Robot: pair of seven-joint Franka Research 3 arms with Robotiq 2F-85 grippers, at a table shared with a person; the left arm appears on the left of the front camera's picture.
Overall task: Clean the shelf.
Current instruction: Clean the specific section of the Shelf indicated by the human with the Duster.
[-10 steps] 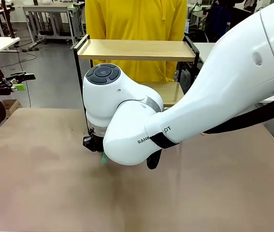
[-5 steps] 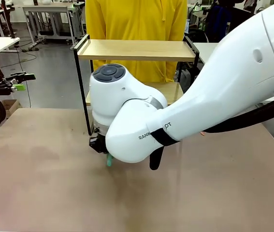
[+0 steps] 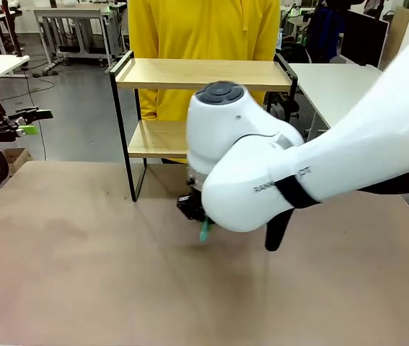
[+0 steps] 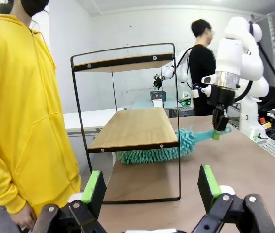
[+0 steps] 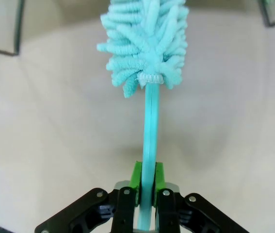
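Table [image 3: 60, 274]: brown top, takes up the near half of the front view.

Right arm [image 3: 348, 166]: white, reaches in from the right across the middle, wrist pointing down at the table just in front of the shelf.

Person [image 3: 204, 29]: yellow hooded top, standing at the far side right behind the shelf, one hand hanging low.

Shelf [image 3: 204, 74]: upright at the far edge of the table, between the arm and the person. Two light wooden boards in a thin black frame.

Duster [image 4: 152, 150]: teal, fluffy head low on the table beneath the lower board, its end sticking out past the frame on the arm's side. The flat teal handle slopes up out of the rack.

Right gripper [image 5: 146, 187]: jaws pressed together, green pads pinching the end of the duster handle; the head points away toward the shelf legs.

Left gripper [image 4: 149, 187]: off to the side of the table, facing the shelf end-on. Jaws spread wide, nothing between the pads.
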